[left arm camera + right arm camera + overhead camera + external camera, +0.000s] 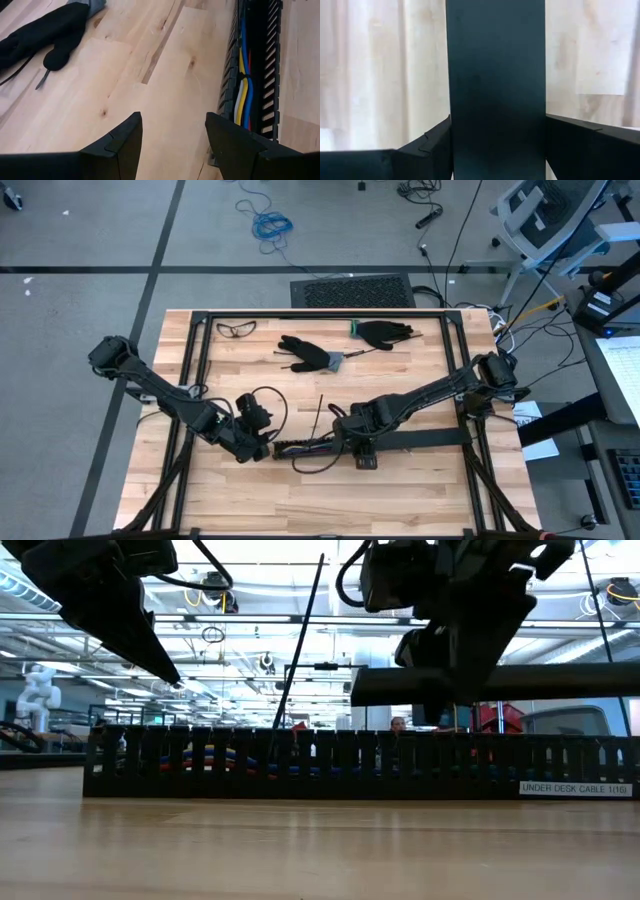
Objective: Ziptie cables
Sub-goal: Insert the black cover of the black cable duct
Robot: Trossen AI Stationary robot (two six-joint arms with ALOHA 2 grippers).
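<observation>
The cables (pixel 243 95), a thin multicolour bundle (yellow, blue, white, bit of red), lie inside the black slotted duct (pixel 300 447) w/ their long axis running along the duct, i.e. left-right across the front-centre of the wood table (pixel 300 500); in the low view they show as coloured bits behind the slots toward the duct's left part (pixel 215 762). Left gripper (pixel 172 135) hangs just beside the duct's left end, over bare wood, fingers apart w/ nothing between them; the cables sit to one side of its fingertip gap, not in it, so it's beside the bundle, not around it. Right gripper (pixel 497 130) is nr the middle of the duct, fingers spread either side of a flat black strip (pixel 495 75) that fills the gap; looks like it's got hold of that strip, prob. the duct cover or sim., can't tell exactly what. A thin black stick (pixel 300 640) slants up from the duct betw. the 2 arms. Judgement: the relation that matters is cables run lengthwise in the channel, left arm nearer their exposed end, so any reach for the bundle wants a short sideways shift of the left gripper across the duct wall, fingers set crosswise to the cable axis. Right arm is busy w/ the strip. Black gloves (pixel 310 352) and safety glasses (pixel 236 329) lie well apart at the far side.
</observation>
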